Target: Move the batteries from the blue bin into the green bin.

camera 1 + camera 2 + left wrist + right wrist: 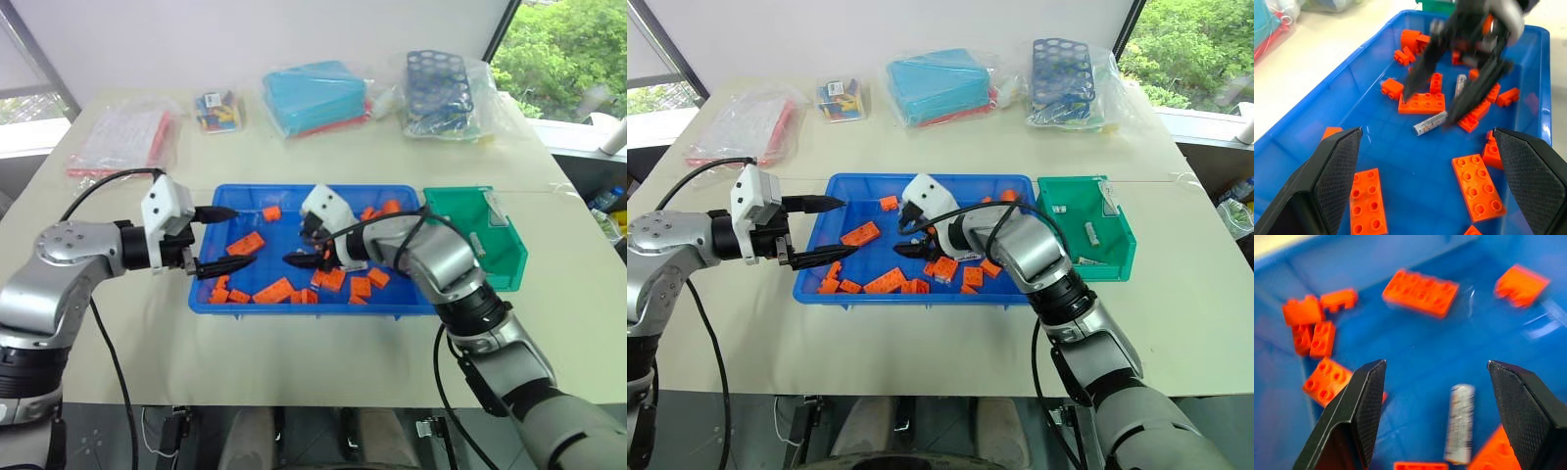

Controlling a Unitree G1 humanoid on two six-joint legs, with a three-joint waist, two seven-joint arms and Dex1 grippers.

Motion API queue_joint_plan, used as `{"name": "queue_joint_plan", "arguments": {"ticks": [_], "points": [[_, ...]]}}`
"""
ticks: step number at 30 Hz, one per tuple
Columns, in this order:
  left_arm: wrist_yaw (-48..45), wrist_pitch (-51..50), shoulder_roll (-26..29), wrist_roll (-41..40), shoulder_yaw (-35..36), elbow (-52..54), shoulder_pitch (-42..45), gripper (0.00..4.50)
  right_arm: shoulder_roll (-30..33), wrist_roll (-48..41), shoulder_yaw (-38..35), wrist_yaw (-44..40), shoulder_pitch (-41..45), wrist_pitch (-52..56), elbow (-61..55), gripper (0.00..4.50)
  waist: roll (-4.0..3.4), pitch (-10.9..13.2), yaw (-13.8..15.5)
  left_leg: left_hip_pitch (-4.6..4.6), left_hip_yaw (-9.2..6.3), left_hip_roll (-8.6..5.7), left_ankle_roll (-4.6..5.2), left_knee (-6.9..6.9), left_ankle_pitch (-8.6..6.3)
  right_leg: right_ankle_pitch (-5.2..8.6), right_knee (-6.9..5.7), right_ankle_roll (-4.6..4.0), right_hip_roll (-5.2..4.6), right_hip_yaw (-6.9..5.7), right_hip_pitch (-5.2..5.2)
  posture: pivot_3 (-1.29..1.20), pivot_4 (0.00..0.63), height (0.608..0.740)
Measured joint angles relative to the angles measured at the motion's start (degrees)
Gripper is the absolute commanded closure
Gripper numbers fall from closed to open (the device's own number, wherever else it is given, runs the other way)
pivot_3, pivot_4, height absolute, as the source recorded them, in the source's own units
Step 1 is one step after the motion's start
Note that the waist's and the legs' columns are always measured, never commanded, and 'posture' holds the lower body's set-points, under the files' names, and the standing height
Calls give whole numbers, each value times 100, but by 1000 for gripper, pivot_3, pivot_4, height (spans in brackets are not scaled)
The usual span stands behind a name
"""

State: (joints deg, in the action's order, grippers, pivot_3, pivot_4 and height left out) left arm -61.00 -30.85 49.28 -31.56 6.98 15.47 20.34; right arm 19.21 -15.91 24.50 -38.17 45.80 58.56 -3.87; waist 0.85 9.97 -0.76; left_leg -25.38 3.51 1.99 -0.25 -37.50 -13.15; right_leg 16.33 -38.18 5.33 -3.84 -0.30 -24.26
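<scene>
Right wrist view — small silvery metal battery point(1459, 423) lies betw. right gripper point(1432, 416) fingers, apart, empty. Light, smooth, rolls — pinch its middle. Left gripper point(1427, 171) open too.

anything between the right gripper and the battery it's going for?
Nothing visible. The right gripper is open with a battery lying loose on the blue bin floor between its fingers; orange blocks lie off to the sides.

Blue bin point(206, 294): glossy smooth plastic. Batteries point(1430, 123): silvery metallic sheen. Orange blocks point(1422, 103): studded plastic (matt). Finger pads point(1528, 406): black, finely textured.
</scene>
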Motion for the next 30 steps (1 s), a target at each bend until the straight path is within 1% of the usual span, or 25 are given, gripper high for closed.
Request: {"name": "queue_joint_plan", "arguments": {"ticks": [5, 6, 9, 12, 13, 16, 19, 21, 23, 24, 25, 26, 27, 29, 30], "points": [[41, -43, 56, -41, 108, 103, -104, 0, 67, 170, 27, -57, -49, -246, 327, 1121, 0, 0, -10, 1, 0, 1, 0, 1, 0, 0, 0, 0, 2, 0, -1, 0, 150, 737], [59, -84, 60, -44, 108, 112, -118, 0, 63, 214, 38, -69, -85, -318, 393, 1361, 0, 0, -10, 1, 0, 1, 0, 1, 0, 0, 0, 0, 2, 0, -1, 0, 150, 737], [124, -137, 74, -62, 109, 127, -118, 0, 44, 360, 110, -76, -152, -575, 562, 2314, 1, 0, -11, 1, 0, 1, 0, 1, 0, 0, 0, 0, 2, 0, -1, 0, 150, 737], [127, -140, 98, -90, 109, 144, -108, 0, -4, 461, 105, -77, -242, -720, 719, 3929, 2, -1, -2, 1, 0, 1, 0, 1, 0, 0, 0, 0, 2, 0, 0, 0, 150, 737], [125, -140, 126, -91, 109, 142, -96, 0, -15, 467, 107, -84, -250, -758, 720, 4388, 2, -1, -7, 2, 1, 1, 0, 1, 0, 0, 0, 0, 2, 0, 0, 0, 150, 737], [104, -136, 132, -93, 108, 125, 3, 0, -16, 494, 96, -101, -253, -763, 721, 4424, 3, -2, -7, 2, 0, 1, 0, 1, 0, 0, -1, 0, 2, 0, 0, 0, 150, 737], [41, -131, 132, -93, 98, 51, 78, 0, -16, 375, -100, -126, -270, -522, 615, 4424, 2, -1, -3, 1, 1, 1, 0, 1, 0, 0, 0, 0, 2, 0, -1, 0, 150, 737], [-17, -131, 131, -93, 67, 33, 91, 0, 2, 174, -466, -126, -264, -225, 403, 4424, 2, -1, 2, 0, 1, 2, 0, 1, 0, 0, 0, 0, 2, 0, -1, 0, 150, 737], [-128, -130, 129, -103, 18, 32, 121, 0, 127, -202, -1145, -121, -128, 257, 52, 4424, 0, 2, 20, -2, 1, 2, 0, 0, 0, 0, 0, 0, -1, 0, -2, 0, 150, 737], [-223, -115, 127, -106, -67, 30, 191, 0, 404, -460, -1728, -107, 71, 638, -186, 4424, 0, 2, 44, -4, -1, 0, 0, 0, 0, 0, 1, 0, -4, -2, 0, 0, 150, 737], [-282, -104, 128, -109, -110, 35, 206, 0, 649, -560, -2085, -98, 185, 823, -300, 4424, -1, 2, 78, -4, 0, -1, 0, -1, 0, 0, 1, 0, -7, -2, 0, 0, 150, 737], [-382, -87, 129, -111, -168, 35, 211, 0, 1108, -645, -2623, -65, 317, 1053, -468, 4424, 1, 1, 124, -2, 2, -4, 2, 1, -2, 0, 7, 0, -9, -2, 4, 0, 150, 737], [-442, -86, 128, -109, -185, 23, 203, 0, 1462, -649, -2957, -45, 347, 1146, -525, 4424, 7, -3, 145, -2, 2, -5, 4, 3, -3, 0, 12, 0, -8, -2, 5, 0, 150, 737], [-588, -42, 118, -108, -303, -3, 256, 0, 2375, -607, -3340, -59, -22, 1214, -659, 4424, 18, -9, 159, 2, 9, -7, 6, 8, -4, 1, 26, -2, -6, -4, 16, 0, 150, 737], [-633, -10, 116, -108, -337, -15, 262, 0, 2557, -568, -3416, -60, -201, 1248, -649, 4424, 18, -9, 142, 2, 14, -7, 6, 9, -4, 1, 26, -2, -5, -2, 16, 0, 150, 737]]}}
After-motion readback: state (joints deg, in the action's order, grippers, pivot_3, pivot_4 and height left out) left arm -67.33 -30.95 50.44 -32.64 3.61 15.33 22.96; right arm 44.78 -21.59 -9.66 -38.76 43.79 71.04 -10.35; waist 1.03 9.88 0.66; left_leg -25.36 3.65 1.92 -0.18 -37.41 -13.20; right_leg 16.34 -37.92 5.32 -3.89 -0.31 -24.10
